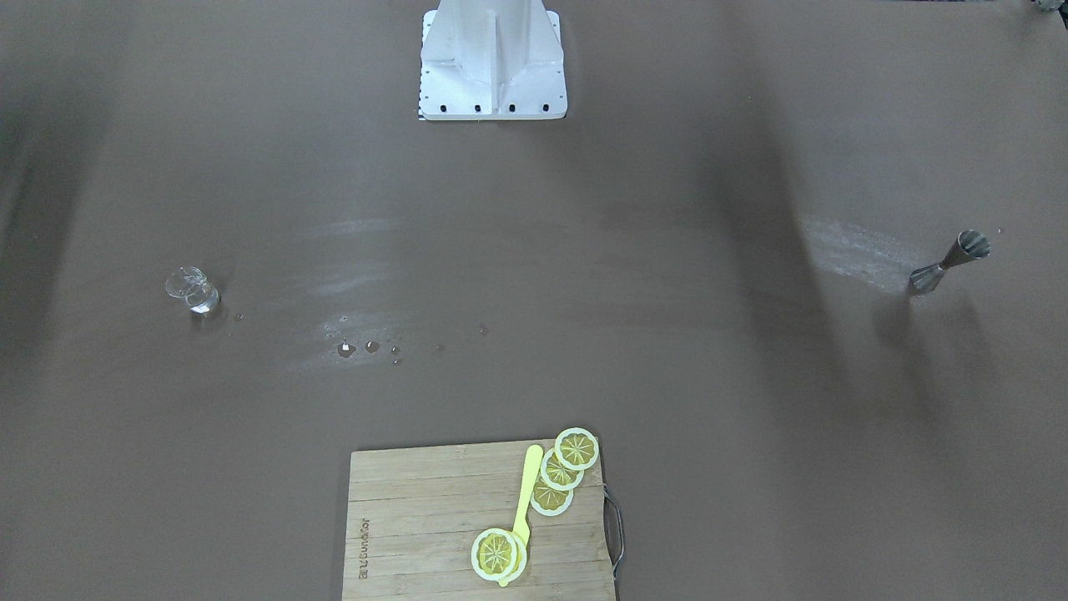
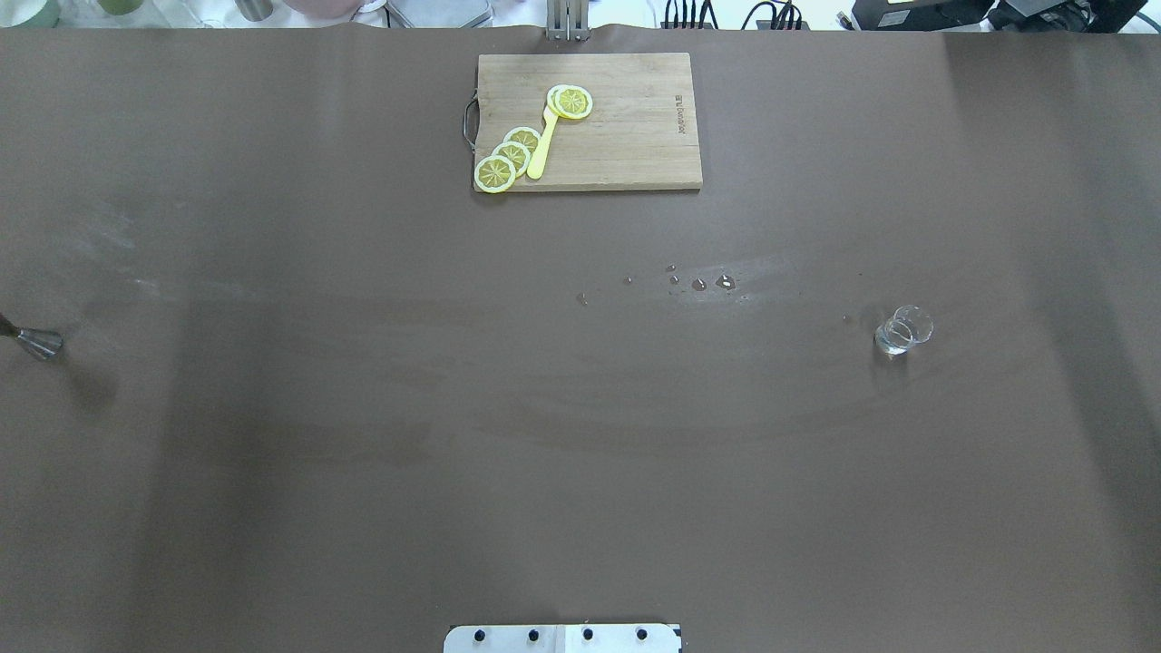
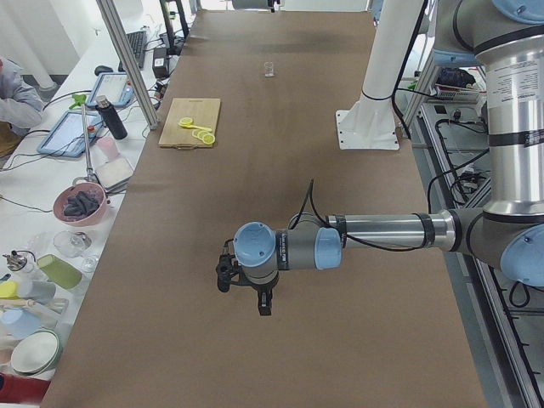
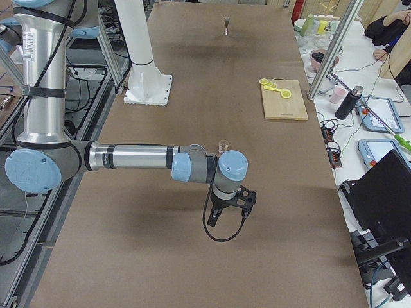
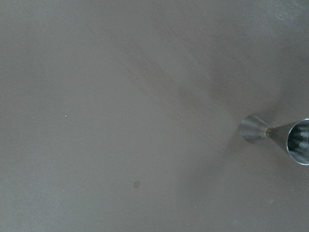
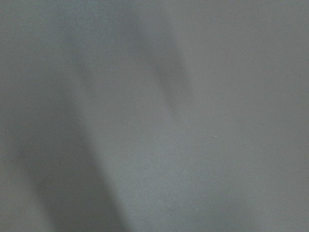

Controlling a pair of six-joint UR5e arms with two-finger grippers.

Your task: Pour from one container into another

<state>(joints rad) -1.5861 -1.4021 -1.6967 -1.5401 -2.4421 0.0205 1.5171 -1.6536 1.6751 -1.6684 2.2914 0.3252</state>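
The glass cup [image 2: 902, 331], far right, was yet to be grasped and carried to the jigger [image 2: 41, 343], far left; the jaws of both grippers stood wide open.

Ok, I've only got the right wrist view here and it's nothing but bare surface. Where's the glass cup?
Observer: The glass cup stands upright on the robot's right half of the table, with nothing holding it.
Operator: And the jigger I'm pouring into?
Observer: The jigger stands upright far over on the robot's left side, well apart from the cup.
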